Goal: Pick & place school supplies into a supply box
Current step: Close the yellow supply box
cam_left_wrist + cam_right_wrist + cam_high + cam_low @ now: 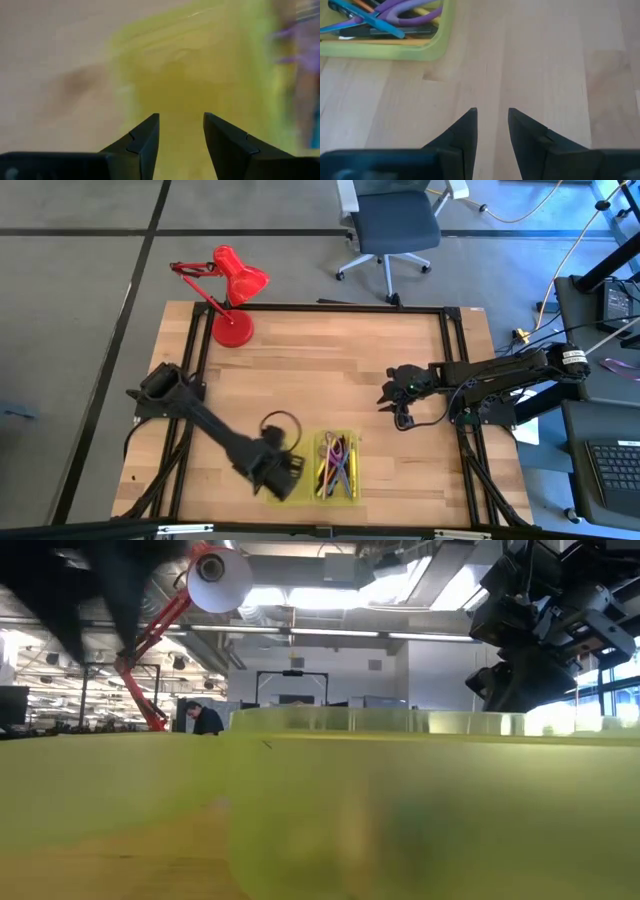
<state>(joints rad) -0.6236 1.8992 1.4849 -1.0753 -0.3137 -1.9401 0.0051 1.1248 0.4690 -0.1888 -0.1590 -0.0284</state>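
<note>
Supply box (338, 467): translucent yellow-green case lying opened flat near the front edge of the wooden table (320, 370), a little left of centre. Two halves side by side. The right half is loaded with school supplies (337, 463): a jumble of pens and pencils in yellow, orange, blue and black, with purple scissors (407, 11) among them. A blue pen (367, 19) lies across the scissor handles in the right wrist view; one corner of that half shows there, sitting on bare wood.

The left half of the case is mostly covered from above by the left gripper (283, 475), which hangs right over it. In the left wrist view its two dark fingers (144, 145) stand apart with a clear gap, nothing between them, yellow plastic directly beyond. That view is smeared, so whether the fingertips touch the plastic cannot be told. Purple and pale streaks at its edge are probably the supplies in the other half.

Low view: the case wall fills the foreground as a yellow-green haze.

Right gripper (397, 402): well apart from the box, over bare wood at the table's middle right, arm reaching in from the right side. Fingers (462, 140) set narrowly apart, holding nothing.

Red desk lamp (232, 290) at the far left corner. A loop of black cable (280, 423) lies just behind the left gripper. An office chair (392, 225) stands beyond the table.
</note>
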